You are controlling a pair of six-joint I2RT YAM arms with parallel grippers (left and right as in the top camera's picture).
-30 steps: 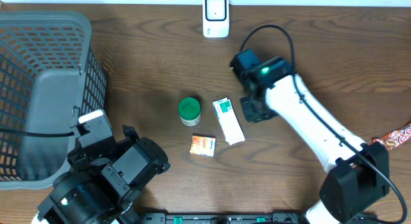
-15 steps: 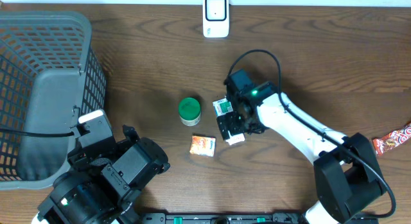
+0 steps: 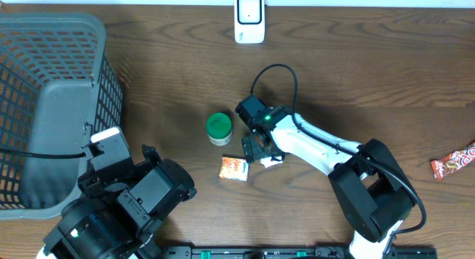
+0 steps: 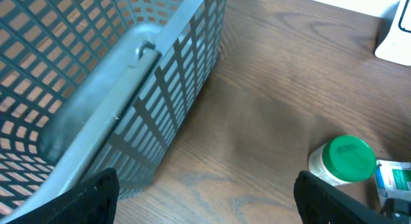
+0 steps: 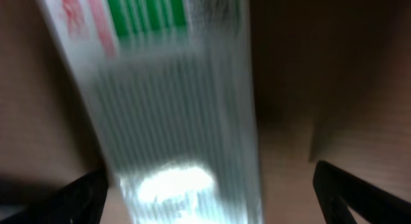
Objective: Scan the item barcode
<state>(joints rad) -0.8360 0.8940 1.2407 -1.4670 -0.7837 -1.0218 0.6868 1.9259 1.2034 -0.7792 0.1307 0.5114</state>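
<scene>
Both claws open: right claw [image 3: 257, 146] straddles the white-green packet [image 3: 273, 161] at worktop [image 3: 371, 66] centre, left claw [image 4: 205, 201] idle at 7 o'clock. Square up, pinch long edges, leave flat faces uncovered for scanner [image 3: 249, 18] at 12 o'clock.

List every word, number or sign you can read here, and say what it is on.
Nothing can be read for certain.
On the white and green packet: red and green print, blurred.
On the orange packet: print too small.
On the red wrapper: white marks, too small.
On the jar and the scanner: no text shows.
</scene>
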